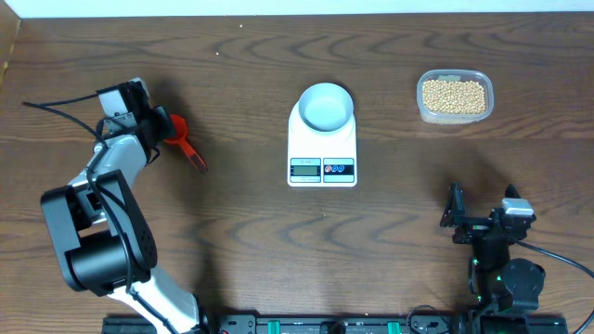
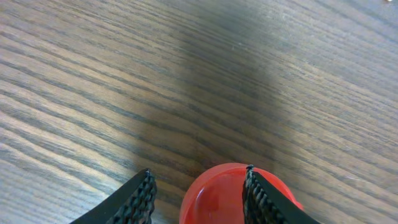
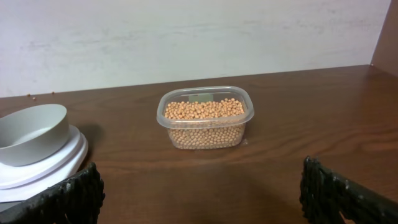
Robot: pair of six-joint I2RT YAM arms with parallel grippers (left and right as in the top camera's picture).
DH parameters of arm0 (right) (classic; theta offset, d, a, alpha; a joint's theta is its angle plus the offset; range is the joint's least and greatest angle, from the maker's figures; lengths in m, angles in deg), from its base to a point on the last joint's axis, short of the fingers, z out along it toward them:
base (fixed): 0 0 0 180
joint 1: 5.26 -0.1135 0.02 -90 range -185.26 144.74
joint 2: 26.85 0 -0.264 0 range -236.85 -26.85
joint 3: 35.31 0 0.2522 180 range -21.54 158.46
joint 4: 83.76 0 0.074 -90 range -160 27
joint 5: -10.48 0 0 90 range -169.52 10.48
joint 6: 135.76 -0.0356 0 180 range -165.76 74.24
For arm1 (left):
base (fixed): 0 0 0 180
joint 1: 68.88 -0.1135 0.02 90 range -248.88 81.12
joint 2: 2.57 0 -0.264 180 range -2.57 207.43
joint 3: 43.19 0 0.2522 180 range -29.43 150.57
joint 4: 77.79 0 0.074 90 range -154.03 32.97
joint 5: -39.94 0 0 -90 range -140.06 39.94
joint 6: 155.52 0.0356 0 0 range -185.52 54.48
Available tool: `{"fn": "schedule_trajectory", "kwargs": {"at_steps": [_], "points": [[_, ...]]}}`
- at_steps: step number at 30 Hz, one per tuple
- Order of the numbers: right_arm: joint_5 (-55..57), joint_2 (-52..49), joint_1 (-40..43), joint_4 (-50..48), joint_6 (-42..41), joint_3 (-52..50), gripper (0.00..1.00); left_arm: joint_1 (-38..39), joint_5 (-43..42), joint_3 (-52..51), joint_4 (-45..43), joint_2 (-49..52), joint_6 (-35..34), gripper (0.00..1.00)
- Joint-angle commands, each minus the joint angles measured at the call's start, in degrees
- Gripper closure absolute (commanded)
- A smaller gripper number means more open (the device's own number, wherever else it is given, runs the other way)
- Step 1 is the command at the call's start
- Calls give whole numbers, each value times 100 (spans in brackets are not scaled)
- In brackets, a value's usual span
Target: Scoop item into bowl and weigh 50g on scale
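The tan-yellow beans [image 1: 454, 96] fill a clear plastic tub at the back right; they also show in the right wrist view [image 3: 202, 115]. The pale bowl [image 1: 326, 105] stands empty on the white scale [image 1: 322, 148] at mid-table, and both show at the left of the right wrist view, the bowl [image 3: 31, 130] on the scale [image 3: 43, 168]. A red scoop [image 1: 184, 139] lies on the table at the left. My left gripper [image 1: 160, 130] is open over it, its jaws [image 2: 199, 177] straddling the rim of the scoop's cup [image 2: 217, 196]. My right gripper [image 1: 481, 211] is open and empty near the front right [image 3: 202, 180].
The clear tub [image 1: 422, 111] stands to the right of the scale, apart from it. The scoop's handle points toward the front right. A pale wall runs along the table's far edge [image 3: 186, 37].
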Motion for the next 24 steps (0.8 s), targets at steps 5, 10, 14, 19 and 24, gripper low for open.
{"fn": "schedule_trajectory", "kwargs": {"at_steps": [5, 10, 14, 19, 24], "points": [[22, 31, -46, 26, 55, -9, 1, -11, 11, 96, 46, 380, -26, 61], [22, 31, -46, 26, 55, -9, 1, -11, 11, 96, 24, 380, -94, 63], [22, 31, -46, 26, 55, -9, 1, -11, 11, 94, 28, 391, -179, 76], [22, 31, -46, 26, 55, -9, 1, -11, 11, 94, -39, 400, -474, 92], [22, 31, -46, 26, 55, -9, 1, -11, 9, 96, -297, 304, -1244, 93]]}}
